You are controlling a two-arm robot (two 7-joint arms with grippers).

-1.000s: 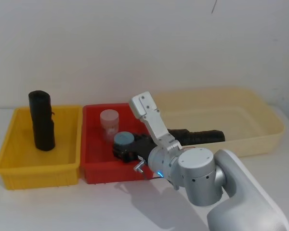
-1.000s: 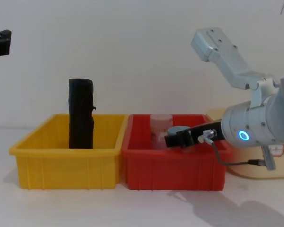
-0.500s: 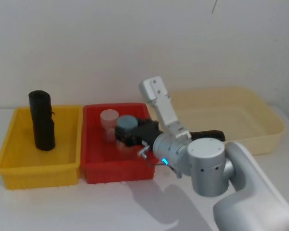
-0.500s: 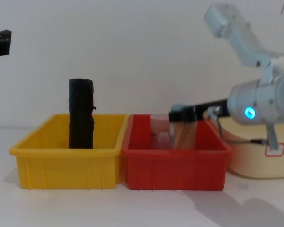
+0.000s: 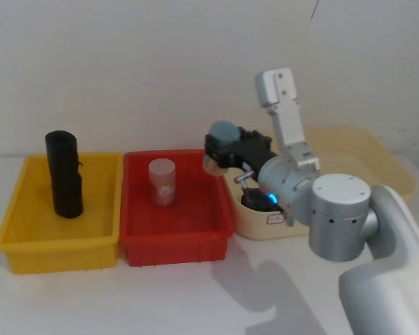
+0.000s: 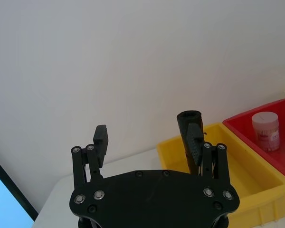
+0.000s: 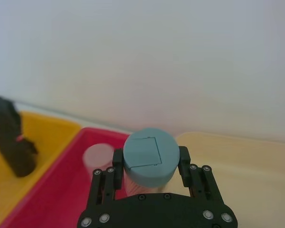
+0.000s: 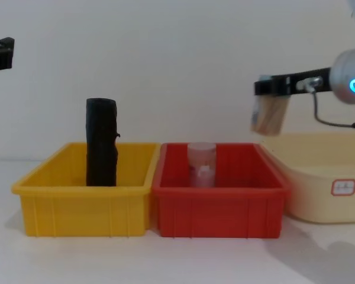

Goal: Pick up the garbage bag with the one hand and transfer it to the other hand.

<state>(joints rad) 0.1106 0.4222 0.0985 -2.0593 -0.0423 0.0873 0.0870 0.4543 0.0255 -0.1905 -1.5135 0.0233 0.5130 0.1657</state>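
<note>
The garbage bag (image 5: 64,174), a tall black roll, stands upright in the yellow bin (image 5: 56,244); it also shows as the black roll (image 8: 100,142) in the chest view. My left gripper (image 6: 147,142) hangs open and empty well short of the bag (image 6: 186,124), which shows just past one finger. My right gripper (image 5: 220,148), on the arm with the blue ring, is shut on a tan bottle with a grey-blue cap (image 7: 148,158). It holds the bottle (image 8: 269,115) in the air above the seam between the red bin and the cream bin.
The red bin (image 5: 174,241) holds a clear jar (image 5: 162,181). The cream bin (image 5: 377,164) stands at the right, with a dark shape (image 5: 251,202) in its near corner, half hidden by the right arm. A white wall stands close behind the bins.
My right gripper has lifted the capped bottle out of the red bin, up and rightward toward the cream bin. The black roll and the left gripper have not moved.
</note>
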